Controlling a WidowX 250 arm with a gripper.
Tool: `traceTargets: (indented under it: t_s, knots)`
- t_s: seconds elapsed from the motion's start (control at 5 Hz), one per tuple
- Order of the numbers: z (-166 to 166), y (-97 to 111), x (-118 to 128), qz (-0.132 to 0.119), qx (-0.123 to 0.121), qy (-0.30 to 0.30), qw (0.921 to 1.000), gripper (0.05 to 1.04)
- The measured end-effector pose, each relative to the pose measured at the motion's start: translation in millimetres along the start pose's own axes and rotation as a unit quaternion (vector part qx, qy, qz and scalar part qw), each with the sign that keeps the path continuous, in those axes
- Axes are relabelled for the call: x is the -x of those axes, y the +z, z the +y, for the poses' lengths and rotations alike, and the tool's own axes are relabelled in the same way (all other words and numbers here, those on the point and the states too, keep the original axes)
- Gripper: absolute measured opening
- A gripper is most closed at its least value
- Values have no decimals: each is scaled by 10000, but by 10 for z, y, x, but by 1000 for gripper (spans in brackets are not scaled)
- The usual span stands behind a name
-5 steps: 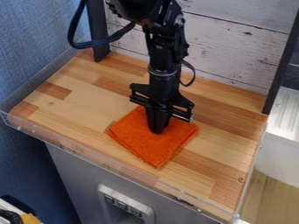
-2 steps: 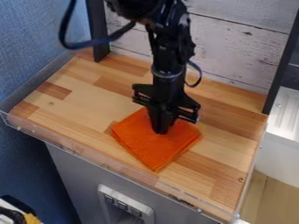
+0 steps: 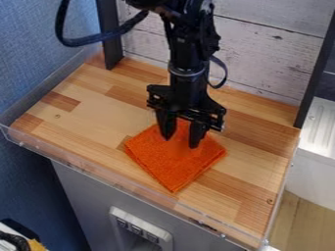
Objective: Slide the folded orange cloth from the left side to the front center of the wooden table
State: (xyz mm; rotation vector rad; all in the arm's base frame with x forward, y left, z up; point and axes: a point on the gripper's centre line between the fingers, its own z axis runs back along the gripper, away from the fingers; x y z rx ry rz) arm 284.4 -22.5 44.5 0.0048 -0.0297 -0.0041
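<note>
At the far left there's a rough-woven blue wall. Right of it, the pale striped wooden tabletop sits behind a clear, straight lip. Around its middle lies a fuzzy orange cloth, folded squarish, and over its back part hangs the tool, released, its two fingers apart.

The cloth lies mid-tabletop, the plank wall behind, another wall left, a rail along the near edge.

Black arm hangs down; claw points downward; fingers spread.
</note>
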Motion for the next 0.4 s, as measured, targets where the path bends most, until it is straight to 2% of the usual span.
traceTargets:
  t_s: [0.2,0.4]
  knots:
    - [4,-7,53,61,-5,-16,10000,1007]
    - [8,37,70,61,-11,3,10000,1007]
